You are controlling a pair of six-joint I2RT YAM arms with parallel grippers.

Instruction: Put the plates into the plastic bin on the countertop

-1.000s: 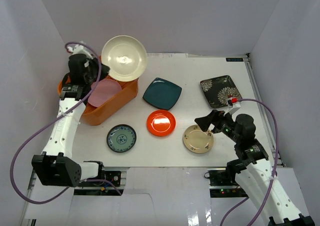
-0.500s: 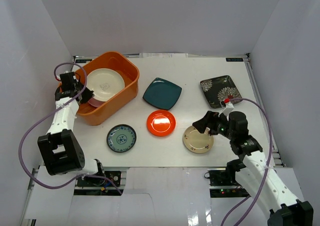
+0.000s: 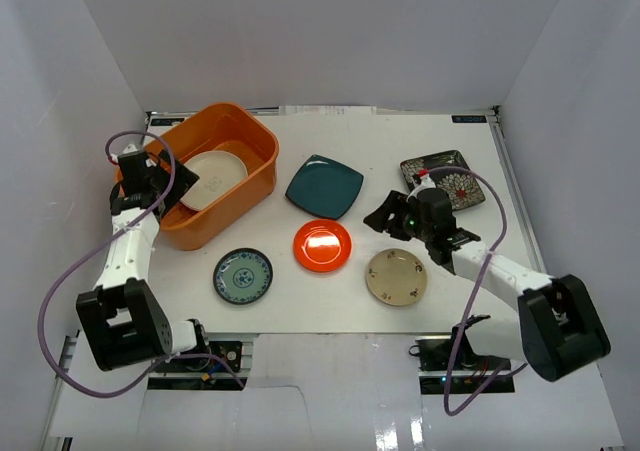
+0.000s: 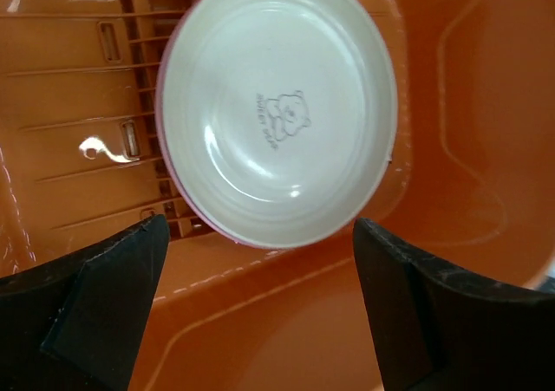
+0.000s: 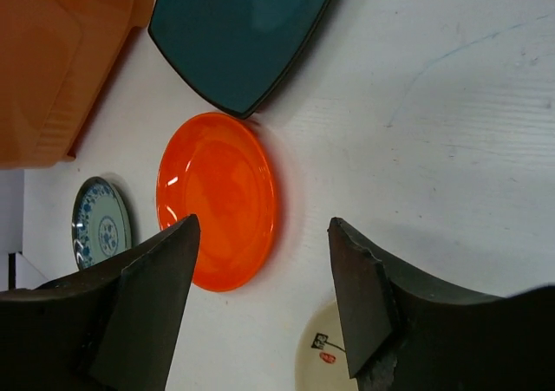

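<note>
The orange plastic bin (image 3: 262,148) stands at the far left of the white countertop (image 3: 420,141). A cream-white plate (image 4: 277,105) lies inside it on top of a pink plate whose rim (image 4: 227,237) just shows. My left gripper (image 4: 260,322) hangs open over the bin's near-left wall, holding nothing. My right gripper (image 5: 260,296) is open above the countertop, between the red plate (image 5: 217,200) and the beige-gold plate (image 5: 321,356), with nothing in it. Its left fingertip overlaps the red plate's edge in the right wrist view.
A teal square plate (image 3: 324,185) lies to the right of the bin. The green-blue patterned plate (image 3: 243,275) sits near the front left. The black floral square plate (image 3: 445,179) lies far right, partly behind my right arm. White walls enclose the countertop.
The left arm lowered the cream-white plate into the bin, then its gripper opened and let go. The right gripper swung from over the beige-gold plate toward the red plate, jaws narrowing.
</note>
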